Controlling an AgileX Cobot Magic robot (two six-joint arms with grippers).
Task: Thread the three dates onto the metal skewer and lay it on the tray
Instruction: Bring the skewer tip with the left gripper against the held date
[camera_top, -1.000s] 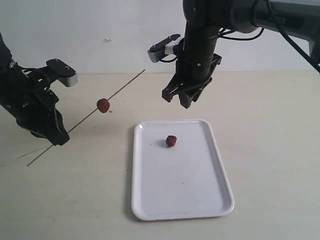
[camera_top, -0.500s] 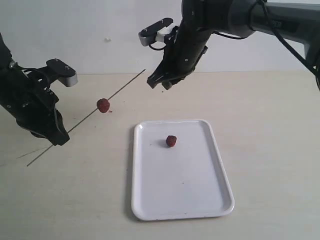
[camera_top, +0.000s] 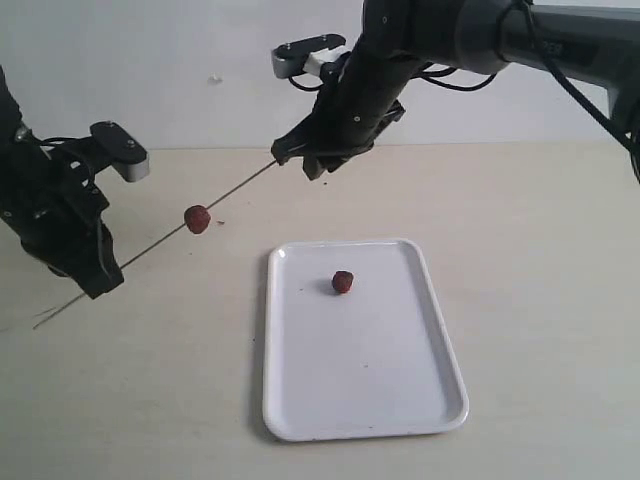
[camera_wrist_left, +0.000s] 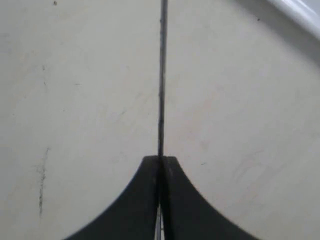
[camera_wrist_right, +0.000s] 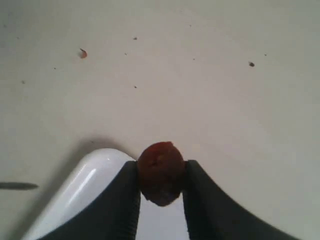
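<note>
My left gripper (camera_top: 96, 282) is shut on the thin metal skewer (camera_top: 150, 247), which slants up to the right above the table. One date (camera_top: 197, 219) is threaded on it, about midway along. My right gripper (camera_top: 306, 165) hovers right at the skewer's upper tip, shut on a second date (camera_wrist_right: 161, 171) that shows only in the right wrist view. A third date (camera_top: 343, 282) lies on the white tray (camera_top: 370, 400), near its far end. In the left wrist view the skewer (camera_wrist_left: 161, 75) runs straight out from my shut left gripper (camera_wrist_left: 160, 161).
The tray lies flat on the beige table, in front of and below the right gripper. One tray corner (camera_wrist_right: 82, 185) shows under the held date, another corner (camera_wrist_left: 300, 9) in the left wrist view. A pale wall stands behind.
The right gripper has swung left and tilted, bringing its date up to the skewer's tip. The left arm and skewer have shifted slightly left and down.
</note>
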